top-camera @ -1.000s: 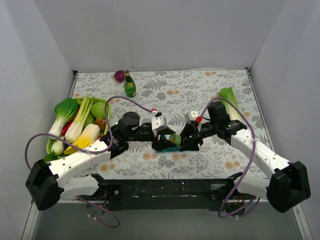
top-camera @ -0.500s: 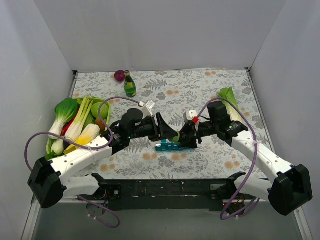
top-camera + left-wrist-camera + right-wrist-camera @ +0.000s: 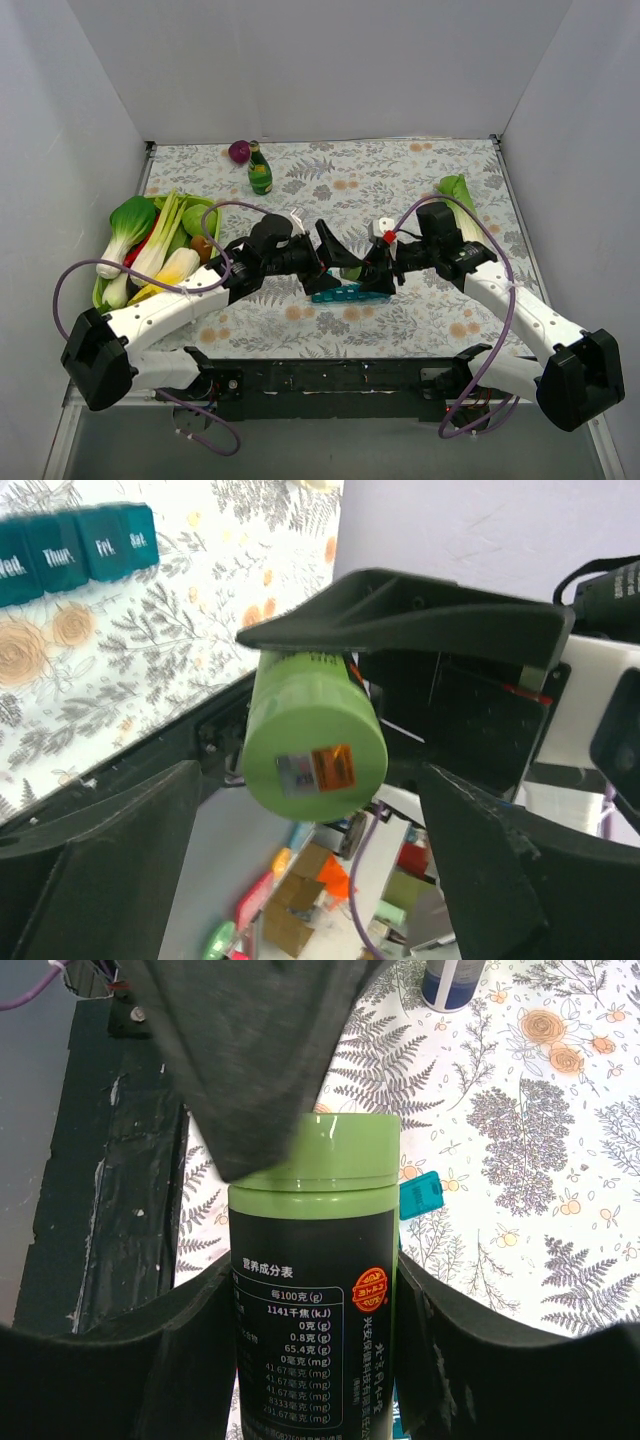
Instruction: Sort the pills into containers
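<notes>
A green pill bottle with a black label lies level above the table, and my right gripper is shut on its body. The bottle's green capped end faces my left gripper, which is open, one finger on each side of the cap and apart from it. In the top view the two grippers meet at the bottle, the left gripper coming from the left and the right gripper from the right. The containers, a teal strip with day labels, lie on the table just below. No pills show.
A green tray of vegetables stands at the left. A dark green bottle with a yellow label and a purple ball stand at the back. A leafy vegetable lies at the right, behind the right arm.
My left gripper's jaws have spread wide off the bottle's cap. Both grippers and the bottle are still above the containers, and the teal strip still shows. The right grip is unchanged.
</notes>
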Controlling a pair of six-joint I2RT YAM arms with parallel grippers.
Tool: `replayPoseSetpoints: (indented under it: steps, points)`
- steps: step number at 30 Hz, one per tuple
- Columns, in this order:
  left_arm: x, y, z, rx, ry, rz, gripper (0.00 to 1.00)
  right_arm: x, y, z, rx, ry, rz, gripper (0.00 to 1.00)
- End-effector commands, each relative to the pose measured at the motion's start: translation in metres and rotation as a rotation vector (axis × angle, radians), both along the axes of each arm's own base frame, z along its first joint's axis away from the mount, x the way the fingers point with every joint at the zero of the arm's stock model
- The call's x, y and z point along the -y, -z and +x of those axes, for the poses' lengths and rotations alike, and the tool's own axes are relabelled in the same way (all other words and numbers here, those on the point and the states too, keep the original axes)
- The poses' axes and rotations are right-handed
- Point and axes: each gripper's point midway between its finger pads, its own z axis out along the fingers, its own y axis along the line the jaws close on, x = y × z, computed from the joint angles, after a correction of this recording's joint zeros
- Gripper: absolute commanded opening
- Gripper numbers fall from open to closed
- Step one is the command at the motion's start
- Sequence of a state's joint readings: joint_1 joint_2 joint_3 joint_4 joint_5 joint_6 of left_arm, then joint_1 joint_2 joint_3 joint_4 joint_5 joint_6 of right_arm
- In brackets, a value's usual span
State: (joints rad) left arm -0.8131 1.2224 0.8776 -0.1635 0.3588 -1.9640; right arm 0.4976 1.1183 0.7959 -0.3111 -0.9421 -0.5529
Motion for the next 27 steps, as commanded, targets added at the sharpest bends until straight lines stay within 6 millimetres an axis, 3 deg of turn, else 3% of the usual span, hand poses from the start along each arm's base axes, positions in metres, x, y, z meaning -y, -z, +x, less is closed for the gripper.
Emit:
replayPoseSetpoints:
  steps: [1, 4, 7, 8, 10, 11, 12, 15, 16, 17, 18, 19, 21, 27]
  points:
    - [-0.009, -0.014, -0.02, 0.069, 0.087, -0.057, 0.97, -0.003, -0.021, 0.009, 0.075, 0.004, 0.048, 0.02]
    - [-0.025, -0.017, -0.022, 0.176, 0.101, -0.058, 0.98, -0.003, -0.021, 0.007, 0.076, -0.008, 0.05, 0.02]
    - [-0.04, -0.025, -0.027, 0.476, 0.191, -0.015, 0.98, -0.002, -0.021, -0.001, 0.084, -0.05, 0.059, 0.02]
    - [-0.045, -0.018, -0.038, 0.725, 0.349, 0.028, 0.98, -0.002, -0.022, -0.004, 0.088, -0.071, 0.066, 0.02]
    - [-0.059, -0.018, -0.05, 0.971, 0.438, 0.057, 0.98, -0.002, -0.023, -0.02, 0.084, -0.156, 0.099, 0.03]
    - [-0.066, 0.0, -0.058, 1.062, 0.51, 0.084, 0.98, -0.002, -0.025, -0.023, 0.085, -0.172, 0.111, 0.03]
    - [-0.074, -0.006, -0.062, 1.322, 0.563, 0.113, 0.98, -0.002, -0.025, -0.026, 0.081, -0.184, 0.119, 0.03]
    - [-0.08, 0.0, -0.059, 1.672, 0.575, 0.15, 0.98, -0.003, -0.022, -0.028, 0.088, -0.196, 0.106, 0.03]
    - [-0.077, -0.011, -0.055, 1.748, 0.533, 0.145, 0.98, -0.003, -0.022, -0.028, 0.088, -0.199, 0.107, 0.03]
    - [-0.075, -0.012, -0.051, 1.766, 0.536, 0.153, 0.98, -0.003, -0.021, -0.03, 0.082, -0.202, 0.107, 0.03]
    - [-0.07, -0.026, -0.047, 1.805, 0.532, 0.153, 0.98, -0.003, -0.021, -0.03, 0.083, -0.204, 0.108, 0.03]
    - [-0.061, -0.016, -0.041, 1.762, 0.58, 0.157, 0.98, -0.003, -0.02, -0.03, 0.08, -0.205, 0.107, 0.03]
    - [-0.05, -0.029, -0.035, 1.783, 0.586, 0.153, 0.98, -0.004, -0.019, -0.029, 0.079, -0.203, 0.104, 0.03]
    - [-0.019, -0.028, -0.024, 1.79, 0.621, 0.153, 0.98, -0.004, -0.017, -0.03, 0.075, -0.207, 0.101, 0.03]
